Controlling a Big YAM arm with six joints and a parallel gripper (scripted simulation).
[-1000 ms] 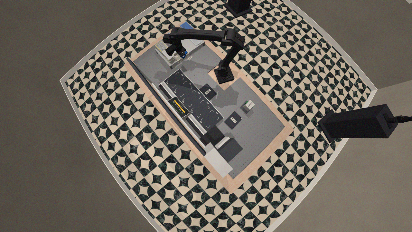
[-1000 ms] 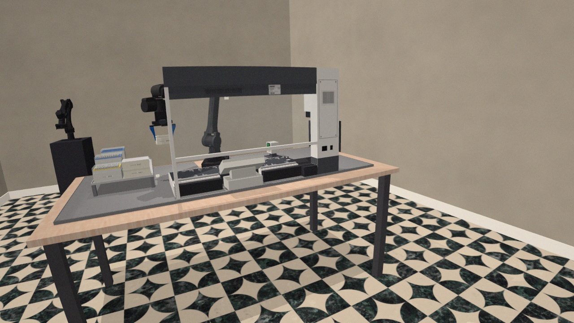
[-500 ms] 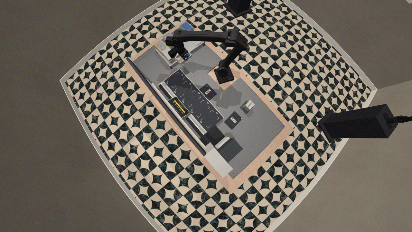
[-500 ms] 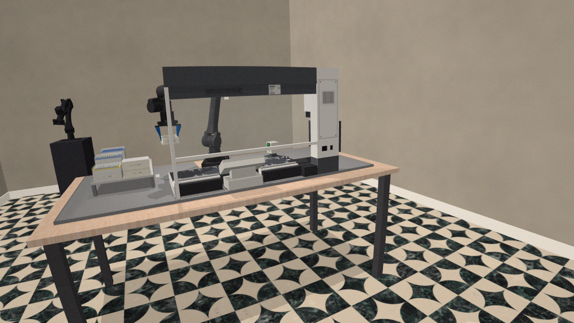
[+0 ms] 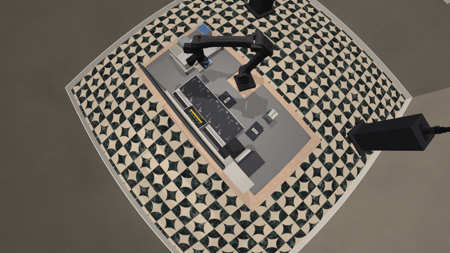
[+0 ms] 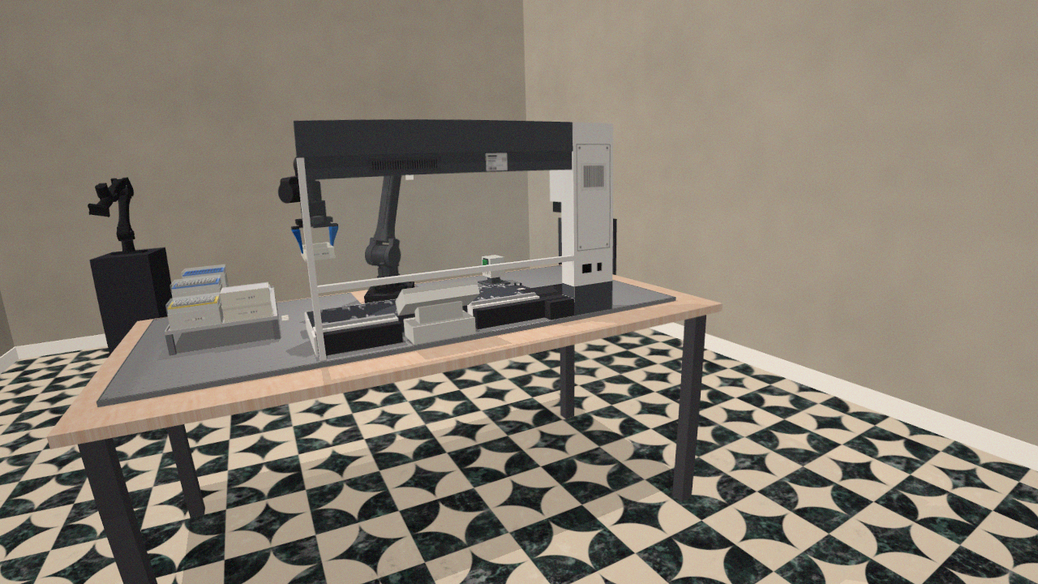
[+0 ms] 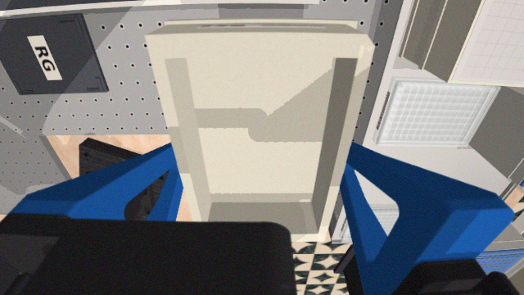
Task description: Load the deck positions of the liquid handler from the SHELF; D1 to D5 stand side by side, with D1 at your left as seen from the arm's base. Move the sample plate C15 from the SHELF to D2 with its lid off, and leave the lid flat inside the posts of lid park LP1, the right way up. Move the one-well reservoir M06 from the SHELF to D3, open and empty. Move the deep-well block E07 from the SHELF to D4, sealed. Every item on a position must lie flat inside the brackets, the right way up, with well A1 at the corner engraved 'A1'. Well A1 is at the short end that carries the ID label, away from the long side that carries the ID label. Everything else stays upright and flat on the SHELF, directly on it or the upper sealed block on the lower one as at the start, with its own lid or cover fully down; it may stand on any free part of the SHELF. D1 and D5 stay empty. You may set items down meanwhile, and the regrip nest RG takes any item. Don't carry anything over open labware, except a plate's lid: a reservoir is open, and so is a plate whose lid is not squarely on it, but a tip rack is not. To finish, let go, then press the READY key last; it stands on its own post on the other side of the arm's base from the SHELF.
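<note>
My gripper (image 7: pixel 261 147) (image 5: pixel 198 61) (image 6: pixel 315 234) is shut on the one-well reservoir (image 7: pixel 262 82) (image 6: pixel 319 251), a cream open trough gripped across its long sides by the blue fingers. It hangs level, high above the table, between the SHELF (image 6: pixel 223 326) and the left end of the dark deck (image 5: pixel 207 103). The deck positions hold nothing. A clear plate with a well grid (image 7: pixel 434 111) lies on the SHELF to the right in the wrist view. The regrip nest RG (image 7: pixel 49 57) (image 5: pixel 227 101) is below and to the left.
Tip racks (image 6: pixel 194 285) (image 5: pixel 204 28) and stacked white blocks (image 6: pixel 246 301) stand on the SHELF. The liquid handler's frame post (image 6: pixel 310 290) and dark top beam (image 6: pixel 428 148) stand near the gripper. Lid park LP1 (image 5: pixel 256 129) and the READY key (image 5: pixel 271 114) (image 6: pixel 491 259) lie beyond the arm's base.
</note>
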